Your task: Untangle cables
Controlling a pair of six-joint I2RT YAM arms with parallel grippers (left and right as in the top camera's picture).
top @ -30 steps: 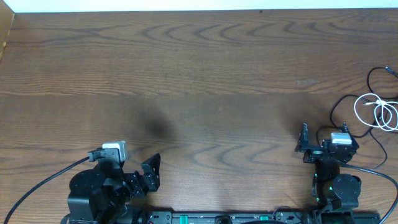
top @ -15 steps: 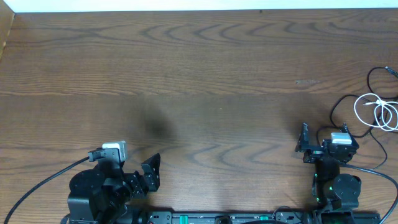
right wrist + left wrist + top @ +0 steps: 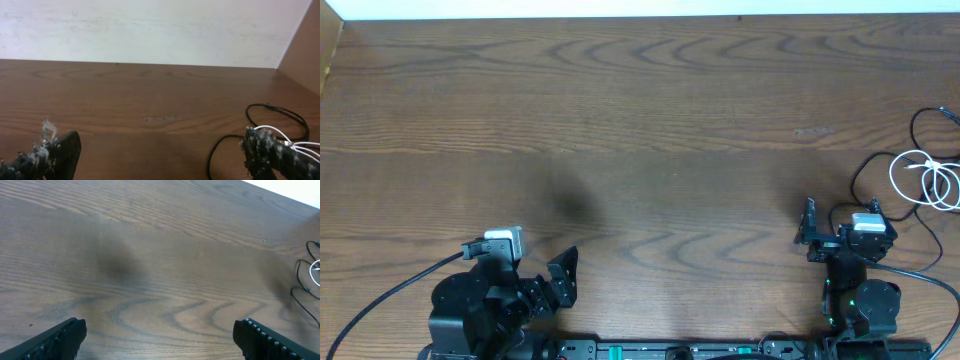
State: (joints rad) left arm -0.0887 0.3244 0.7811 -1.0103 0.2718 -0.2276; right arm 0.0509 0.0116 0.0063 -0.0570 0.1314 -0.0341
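From overhead, white cable [image 3: 928, 168] lies coiled; right wrist shows mere strands.

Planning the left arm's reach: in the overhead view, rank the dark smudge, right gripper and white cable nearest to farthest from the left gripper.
1. The dark smudge, on the table just beyond the left gripper.
2. The right gripper, across on the right side.
3. The white cable, at the far right edge.

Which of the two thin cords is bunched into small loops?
The white cable: it is coiled in tight loops, while the black cable sprawls in wider, looser curves around it.
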